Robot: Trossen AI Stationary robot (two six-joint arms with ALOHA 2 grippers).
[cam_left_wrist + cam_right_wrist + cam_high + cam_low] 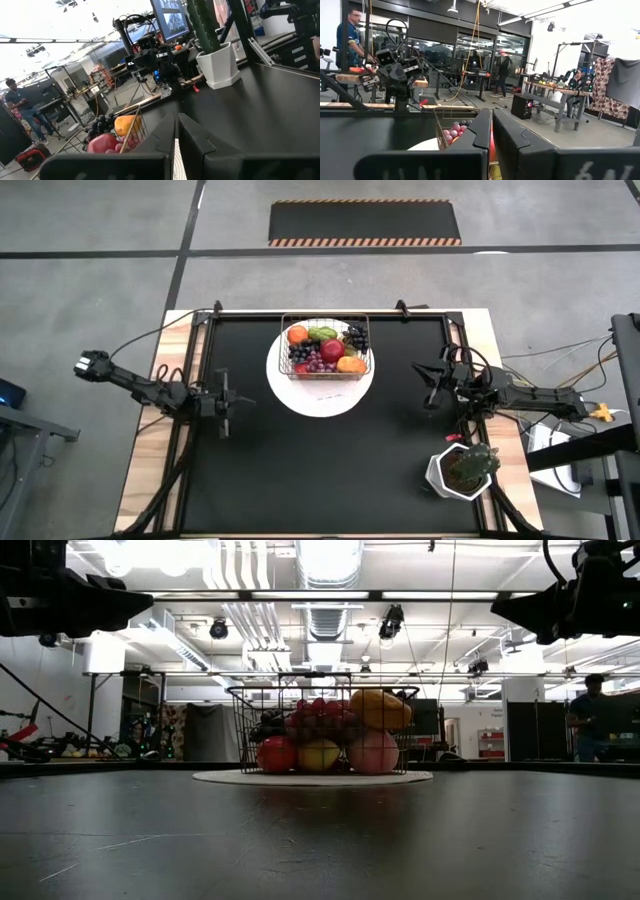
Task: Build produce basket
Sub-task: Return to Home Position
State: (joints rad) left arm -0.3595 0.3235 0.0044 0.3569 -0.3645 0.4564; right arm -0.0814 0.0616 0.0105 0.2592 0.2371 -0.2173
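From above only, the whole black table [330, 470]: left gripper [232, 402] over its left side, right gripper [425, 385] over its right, both well apart from everything else. At far centre, a white plate [320, 398], and on it the basket [325, 316], full of produce [331, 348]. At near right, a white pot [447, 477] with a plant [472, 462], missing from the low view. Only in the low view, side-on: fruit heaped to the rim, an orange one [380, 708] on top, grapes [318, 718] beside it, red, yellow and pink ones below. In the left wrist view too, pot and basket together. In each wrist view, fingers [165, 135] pressed together, nothing between them, the other arm opposite, people [350, 37] in the room beyond.
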